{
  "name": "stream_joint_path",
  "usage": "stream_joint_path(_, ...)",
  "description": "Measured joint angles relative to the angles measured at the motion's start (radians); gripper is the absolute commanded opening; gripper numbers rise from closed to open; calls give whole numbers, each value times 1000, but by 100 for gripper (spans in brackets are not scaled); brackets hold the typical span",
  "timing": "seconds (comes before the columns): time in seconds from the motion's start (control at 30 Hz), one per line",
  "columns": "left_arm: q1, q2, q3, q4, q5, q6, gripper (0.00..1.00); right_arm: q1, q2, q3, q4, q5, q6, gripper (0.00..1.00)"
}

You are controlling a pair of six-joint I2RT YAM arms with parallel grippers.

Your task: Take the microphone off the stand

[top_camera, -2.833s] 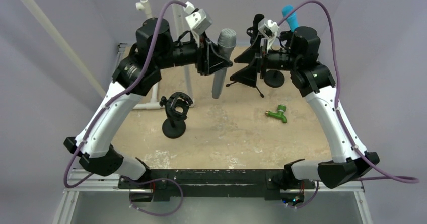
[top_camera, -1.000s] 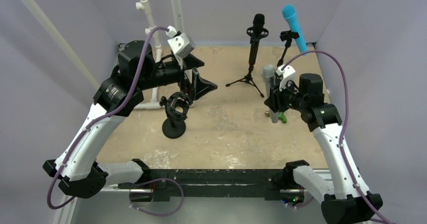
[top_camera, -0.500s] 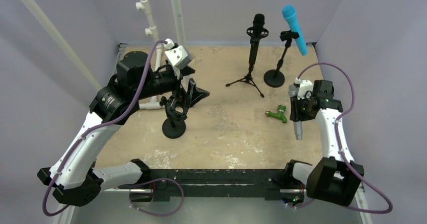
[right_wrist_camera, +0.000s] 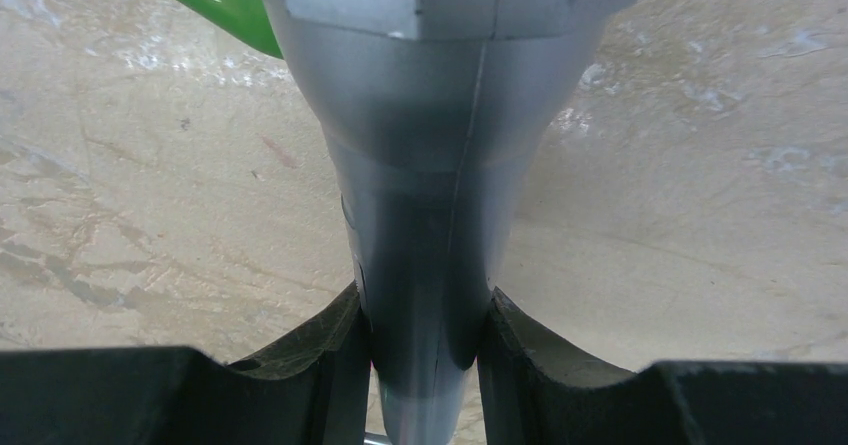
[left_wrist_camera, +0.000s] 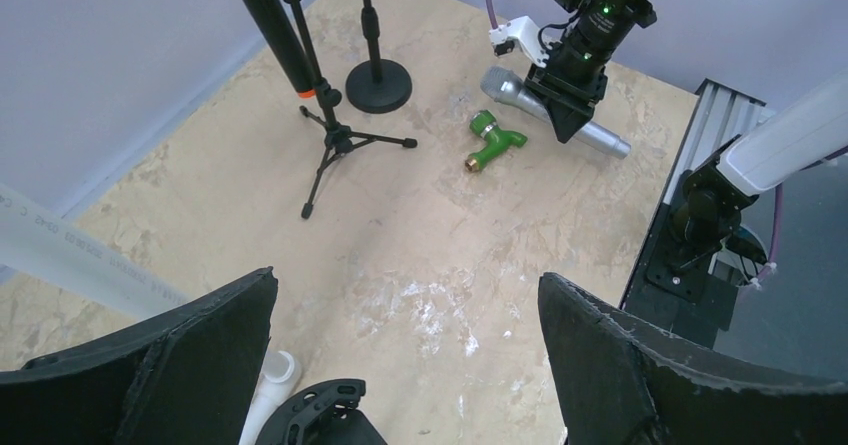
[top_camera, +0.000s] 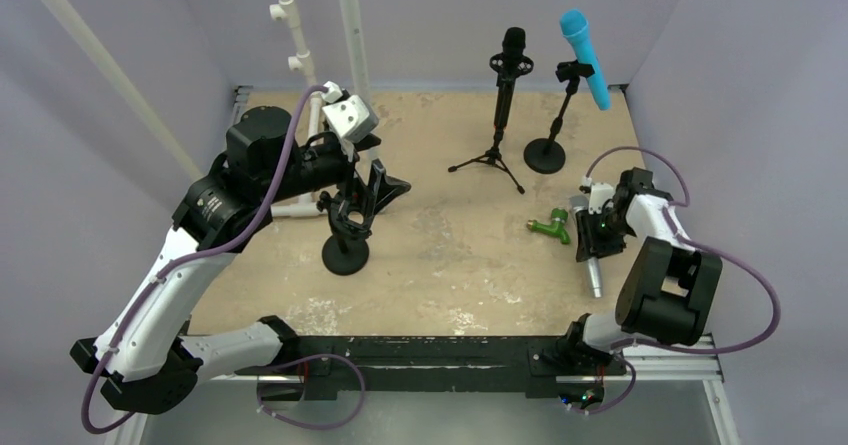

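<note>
Mic (right_wrist_camera: 425, 145) clamped in right gripper (right_wrist_camera: 422, 325).

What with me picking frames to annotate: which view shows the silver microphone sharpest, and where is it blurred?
Left wrist: sharpest, silver microphone evenly lit, soft shadows. Top external: sharp but small, mid-body hidden under right gripper. Right wrist: too close, body slightly soft, with a pale sheen.
</note>
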Motion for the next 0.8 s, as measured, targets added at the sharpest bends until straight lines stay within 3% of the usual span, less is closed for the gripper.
stream_joint_path(0.47, 0, -11, -31, -8, -19, 19, 100, -19, 159, 12, 14, 1, 2, 4)
stream_joint_path(0.8, 0, -18, -33, -22, -27, 42, 100, -41, 218, 65, -4, -3, 17, 18)
